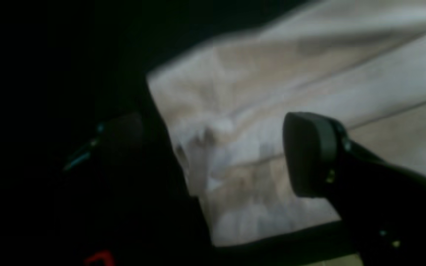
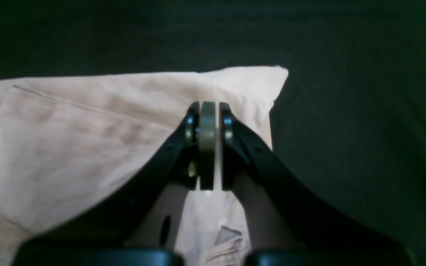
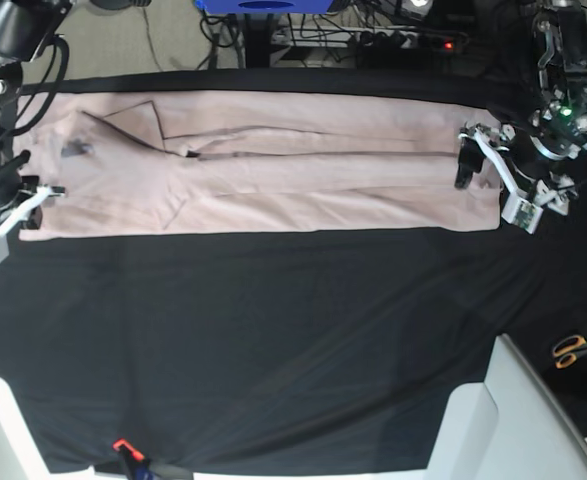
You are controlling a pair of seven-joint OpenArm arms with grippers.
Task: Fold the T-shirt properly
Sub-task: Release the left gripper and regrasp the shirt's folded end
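Observation:
The pale pink T-shirt (image 3: 273,160) lies folded into a long band across the back of the black table covering (image 3: 273,330). My left gripper (image 3: 493,185) stands open at the band's right end. In the left wrist view its fingers are spread wide over the T-shirt (image 1: 309,66), one dark pad (image 1: 307,155) above the cloth and the left gripper (image 1: 213,144) holding nothing. My right gripper (image 3: 23,200) is at the band's left end. In the right wrist view the right gripper (image 2: 208,107) is shut on the T-shirt (image 2: 87,129) just inside a corner.
Orange-handled scissors (image 3: 573,348) lie off the cloth at the right. A white panel (image 3: 513,420) stands at the front right corner. A small red-orange item (image 3: 121,445) sits at the front edge. Cables and a power strip (image 3: 413,40) run behind the table.

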